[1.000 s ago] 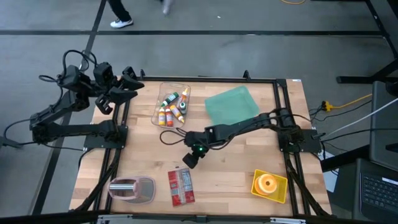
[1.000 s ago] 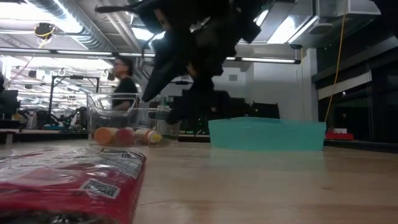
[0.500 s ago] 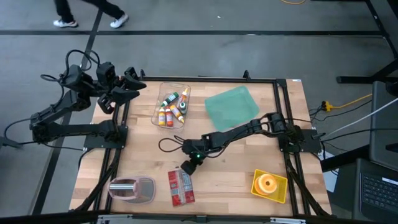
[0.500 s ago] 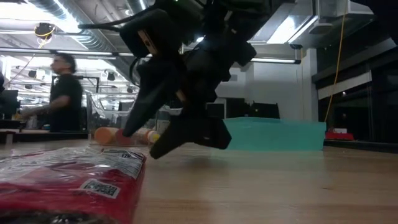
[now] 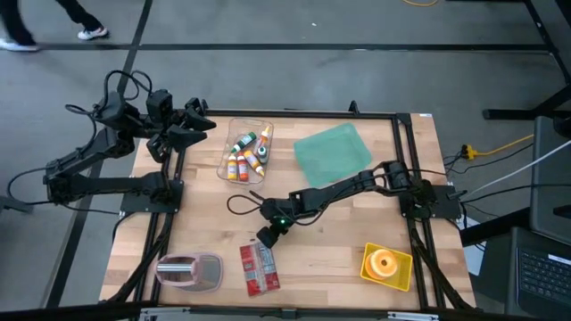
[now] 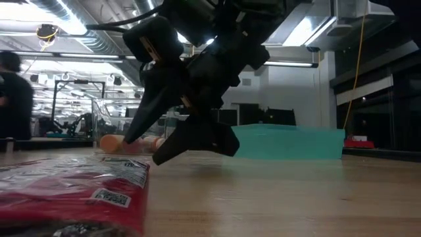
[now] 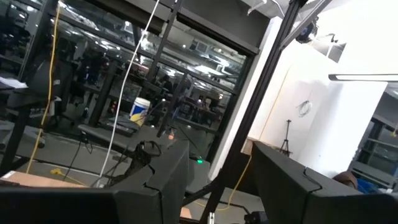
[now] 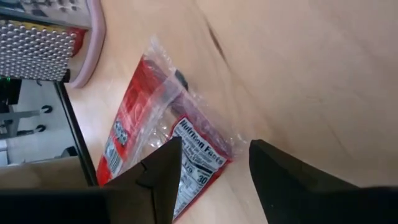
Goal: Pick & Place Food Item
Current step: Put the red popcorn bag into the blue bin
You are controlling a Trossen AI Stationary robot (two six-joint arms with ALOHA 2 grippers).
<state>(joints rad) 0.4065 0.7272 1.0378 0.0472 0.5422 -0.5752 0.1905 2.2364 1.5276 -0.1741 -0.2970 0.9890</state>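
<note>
The food item is a red plastic-wrapped pack [image 5: 260, 268] that lies flat on the wooden table near its front edge, also seen in the low view [image 6: 66, 191] and in the right wrist view [image 8: 155, 137]. My right gripper [image 5: 266, 236] hovers low over the table just beyond the pack's far end, slanting down toward it. Its fingers are open [image 8: 214, 180] with nothing between them, and the low view shows the gripper [image 6: 158, 148] close above the wood. My left gripper [image 5: 201, 125] waits raised off the table's far left corner, open [image 7: 217, 180] and empty.
A clear bin of small bottles [image 5: 246, 150] and a teal tray [image 5: 332, 152] stand at the back. A pink-rimmed grater [image 5: 189, 271] lies left of the pack, and a yellow holder [image 5: 385, 265] sits at the front right. Bare wood lies between pack and holder.
My right gripper has come down and toward the table's near left, closing on the far end of the red pack. A person has walked past behind the table.
</note>
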